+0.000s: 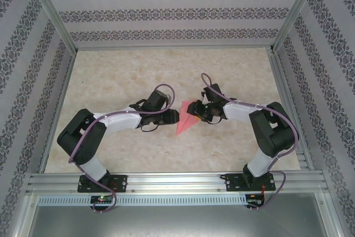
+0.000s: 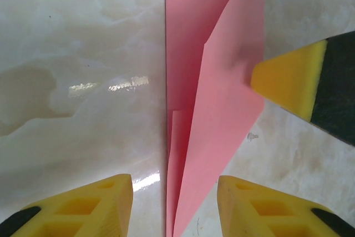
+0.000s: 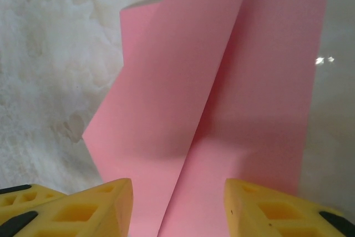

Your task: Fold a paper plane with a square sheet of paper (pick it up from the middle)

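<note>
Now the pink paper point(image 1: 184, 120) lies creased, pointed — one flap lifted — left hand point(image 2: 172, 192) and right hand point(image 3: 177, 192) splayed.

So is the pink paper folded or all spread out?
Folded. The pink paper has flaps doubled over along creases and narrows to a point.

The left arm point(image 1: 91, 137) and the right arm point(image 1: 272, 129) are each being shown as bulky black joint housings linked by pale grey-white tubes. A lilac cable point(image 1: 119, 115) is being carried along the left arm, and a second lilac cable point(image 1: 204, 80) along the right one. Black base plates point(image 1: 102, 183) bearing small red marks are being seen at the arms' feet. The left gripper point(image 2: 175, 195) and the right gripper point(image 3: 178, 198) are being presented with wedge-shaped yellow fingertips point(image 2: 105, 206), moulded with recessed cells and backed in black.
</note>
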`<state>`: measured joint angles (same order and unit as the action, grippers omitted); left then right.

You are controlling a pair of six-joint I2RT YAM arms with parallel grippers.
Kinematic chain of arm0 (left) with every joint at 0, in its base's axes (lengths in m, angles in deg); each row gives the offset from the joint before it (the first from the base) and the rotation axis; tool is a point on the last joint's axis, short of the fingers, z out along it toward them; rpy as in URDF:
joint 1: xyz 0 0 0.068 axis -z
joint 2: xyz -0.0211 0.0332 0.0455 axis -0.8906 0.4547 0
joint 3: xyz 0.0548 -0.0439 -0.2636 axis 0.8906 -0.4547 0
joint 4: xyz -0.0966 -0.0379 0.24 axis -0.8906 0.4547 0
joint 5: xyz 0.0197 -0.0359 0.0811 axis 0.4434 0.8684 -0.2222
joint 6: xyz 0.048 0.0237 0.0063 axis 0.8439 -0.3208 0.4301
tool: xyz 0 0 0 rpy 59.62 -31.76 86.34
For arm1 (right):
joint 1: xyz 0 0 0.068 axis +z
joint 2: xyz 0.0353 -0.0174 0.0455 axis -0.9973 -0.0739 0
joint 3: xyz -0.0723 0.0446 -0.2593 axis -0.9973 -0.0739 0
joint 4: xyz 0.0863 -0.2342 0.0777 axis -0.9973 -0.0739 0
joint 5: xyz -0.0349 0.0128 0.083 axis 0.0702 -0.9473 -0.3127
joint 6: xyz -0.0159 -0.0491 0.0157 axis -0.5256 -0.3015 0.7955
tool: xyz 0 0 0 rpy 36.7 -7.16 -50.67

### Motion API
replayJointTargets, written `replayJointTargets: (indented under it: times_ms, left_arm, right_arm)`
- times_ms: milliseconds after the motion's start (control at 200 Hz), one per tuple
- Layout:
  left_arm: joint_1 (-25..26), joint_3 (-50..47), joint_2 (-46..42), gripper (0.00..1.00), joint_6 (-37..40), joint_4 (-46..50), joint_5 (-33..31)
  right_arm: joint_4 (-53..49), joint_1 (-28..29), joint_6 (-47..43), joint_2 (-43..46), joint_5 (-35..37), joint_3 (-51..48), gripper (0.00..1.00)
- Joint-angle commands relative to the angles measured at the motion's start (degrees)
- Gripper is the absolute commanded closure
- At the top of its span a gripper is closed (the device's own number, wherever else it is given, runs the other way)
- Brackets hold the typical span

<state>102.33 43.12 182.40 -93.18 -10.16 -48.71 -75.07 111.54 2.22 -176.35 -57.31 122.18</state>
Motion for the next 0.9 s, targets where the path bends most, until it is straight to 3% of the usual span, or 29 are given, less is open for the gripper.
replayJointTargets:
  times_ms: [0,694,894]
  left_arm:
    - [-1.0,-0.2,1.6,0.55,-2.1,-3.8,1.7]
    - [-3.0,-0.9,5.0,0.56,-3.7,-6.1,4.1]
    - [-3.8,-2.2,3.7,0.56,-4.3,-7.1,5.1]
  right_arm:
    - [3.7,0.6,0.8,-1.6,-2.2,1.8,0.54]
    - [14.1,2.8,2.4,-4.6,-10.8,-0.7,0.62]
    - [15.9,3.5,2.5,-5.8,-10.4,-1.9,0.80]
